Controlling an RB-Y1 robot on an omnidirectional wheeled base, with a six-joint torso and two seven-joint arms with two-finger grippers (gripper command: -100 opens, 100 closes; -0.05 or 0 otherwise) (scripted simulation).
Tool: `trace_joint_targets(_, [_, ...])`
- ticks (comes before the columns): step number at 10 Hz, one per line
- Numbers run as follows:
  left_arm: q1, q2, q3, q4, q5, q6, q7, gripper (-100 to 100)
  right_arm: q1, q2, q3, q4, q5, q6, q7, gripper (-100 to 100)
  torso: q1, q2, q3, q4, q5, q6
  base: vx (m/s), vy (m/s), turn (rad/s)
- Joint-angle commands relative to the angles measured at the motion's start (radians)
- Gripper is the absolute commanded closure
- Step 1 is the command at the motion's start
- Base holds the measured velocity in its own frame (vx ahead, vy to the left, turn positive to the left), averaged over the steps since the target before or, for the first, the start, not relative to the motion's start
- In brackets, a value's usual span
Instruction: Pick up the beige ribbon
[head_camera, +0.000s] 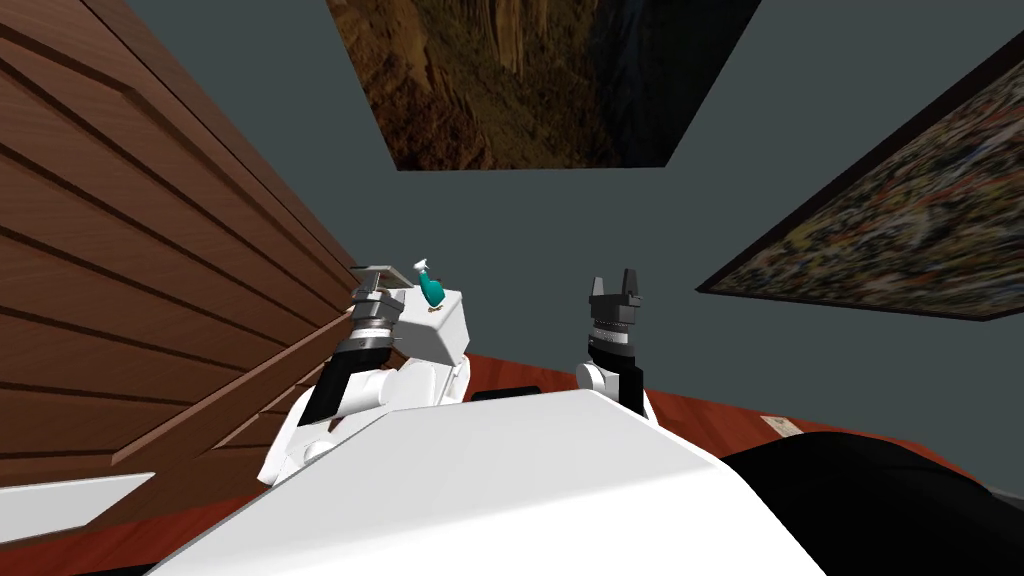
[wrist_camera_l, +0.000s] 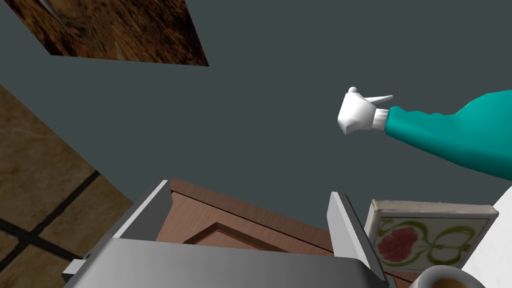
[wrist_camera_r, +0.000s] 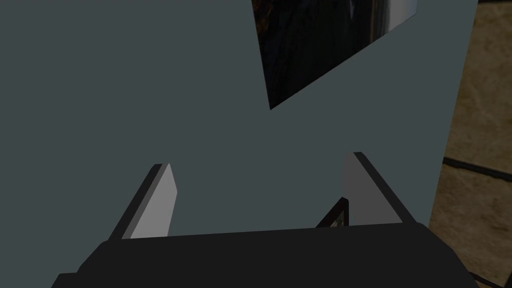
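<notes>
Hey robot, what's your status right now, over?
Left tool open, beside teal spray bottle and flowered tile. Right tool open, raised. No ribbon held.

Gap of left gripper (wrist_camera_l: 248, 190) clear; teal spray bottle (wrist_camera_l: 450, 135), floral tile (wrist_camera_l: 430, 240), cup (wrist_camera_l: 445, 277) crowd one side (right gripper (wrist_camera_r: 260, 161) likewise unobstructed).

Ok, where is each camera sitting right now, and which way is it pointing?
Head view: on the head, rolled, facing a grey wall and wood panelling; left gripper and right gripper are raised ahead.
Left wrist view: on the left hand, looking along its open fingers at the wall, the panelling, a teal spray bottle and a flowered tile.
Right wrist view: on the right hand, open fingers pointing at the grey wall.
Shared: head and left wrist views both show the teal spray bottle beside the left gripper.
</notes>
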Motion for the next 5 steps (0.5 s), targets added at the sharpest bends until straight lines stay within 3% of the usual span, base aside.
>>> trace_joint_targets(1, [-0.004, 0.005, 0.008, -0.004, 0.006, 0.028, 0.007, -100, 0.000, 0.000, 0.000, 0.000, 0.000, 0.000, 0.000, 0, 0.000, 0.000, 0.000, 0.000, 0.000, 0.000, 0.004, -0.013, 0.003])
trace_joint_targets(2, [-0.030, 0.019, 0.047, 0.003, 0.035, 0.067, 0.037, -100, 0.000, 0.000, 0.000, 0.000, 0.000, 0.000, 0.000, 0, 0.001, 0.000, 0.000, 0.000, 0.000, 0.000, 0.015, -0.025, -0.109])
trace_joint_targets(3, [-0.030, 0.019, 0.047, 0.003, 0.035, 0.090, 0.037, -100, 0.000, 0.000, 0.000, 0.000, 0.000, 0.000, 0.000, 0, 0.000, 0.000, 0.000, 0.000, 0.000, 0.000, 0.015, -0.025, -0.057])
trace_joint_targets(4, [-0.057, 0.033, 0.088, 0.010, 0.064, 0.120, 0.069, -100, 0.000, 0.000, 0.000, 0.000, 0.000, 0.000, 0.000, 0, 0.000, 0.000, 0.000, 0.000, 0.000, 0.000, 0.017, -0.041, -0.106])
trace_joint_targets(5, [-0.057, 0.033, 0.088, 0.010, 0.064, 0.150, 0.069, -100, 0.000, 0.000, 0.000, 0.000, 0.000, 0.000, 0.000, 0, -0.001, 0.000, 0.000, 0.000, 0.000, 0.000, 0.017, -0.036, -0.052])
